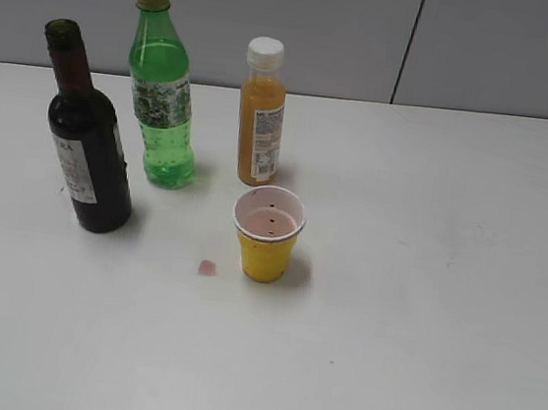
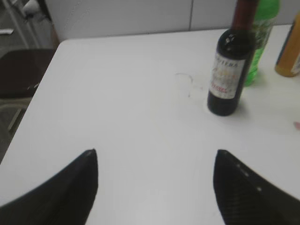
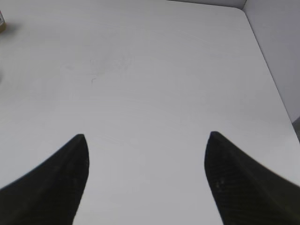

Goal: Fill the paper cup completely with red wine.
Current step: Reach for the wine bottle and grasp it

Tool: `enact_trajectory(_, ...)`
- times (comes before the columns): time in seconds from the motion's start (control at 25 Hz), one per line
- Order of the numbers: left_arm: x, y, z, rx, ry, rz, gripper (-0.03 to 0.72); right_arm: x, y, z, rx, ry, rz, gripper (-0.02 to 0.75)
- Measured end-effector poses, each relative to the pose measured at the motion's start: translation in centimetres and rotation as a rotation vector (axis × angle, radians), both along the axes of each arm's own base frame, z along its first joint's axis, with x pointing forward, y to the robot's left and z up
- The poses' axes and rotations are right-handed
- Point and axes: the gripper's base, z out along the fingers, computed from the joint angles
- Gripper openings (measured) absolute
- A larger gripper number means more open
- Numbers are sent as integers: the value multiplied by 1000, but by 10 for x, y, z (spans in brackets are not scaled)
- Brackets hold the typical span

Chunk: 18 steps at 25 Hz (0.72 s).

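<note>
The yellow paper cup (image 1: 268, 236) stands upright near the table's middle; its pinkish-white inside holds no liquid that I can see. The dark wine bottle (image 1: 85, 139) with white label stands upright and uncapped at the left, and it also shows in the left wrist view (image 2: 229, 70). My left gripper (image 2: 156, 152) is open and empty over bare table, well short of the bottle. My right gripper (image 3: 146, 136) is open and empty over bare table. Neither gripper shows in the exterior view.
A green soda bottle (image 1: 160, 93) and an orange juice bottle (image 1: 261, 115) stand capped behind the cup. A small pink scrap (image 1: 207, 268) lies left of the cup. The white table (image 1: 443, 284) ends at a grey wall behind. A dark chair (image 2: 18, 70) sits off the left edge.
</note>
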Motion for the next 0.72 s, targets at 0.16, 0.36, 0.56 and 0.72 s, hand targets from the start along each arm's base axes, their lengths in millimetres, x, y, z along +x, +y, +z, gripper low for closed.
enact_trajectory(0.16,7,-6,15,28,-123,-81,662,0,0,0,-1,0,0,583)
enact_trajectory(0.36,37,-7,35,-10,-239,-67,671,0,0,0,-1,0,0,585)
enact_trajectory(0.56,81,-7,44,-25,-259,-46,669,0,0,0,-1,0,0,585)
enact_trajectory(0.72,125,-3,46,-35,-288,14,664,0,0,0,-2,-1,3,585)
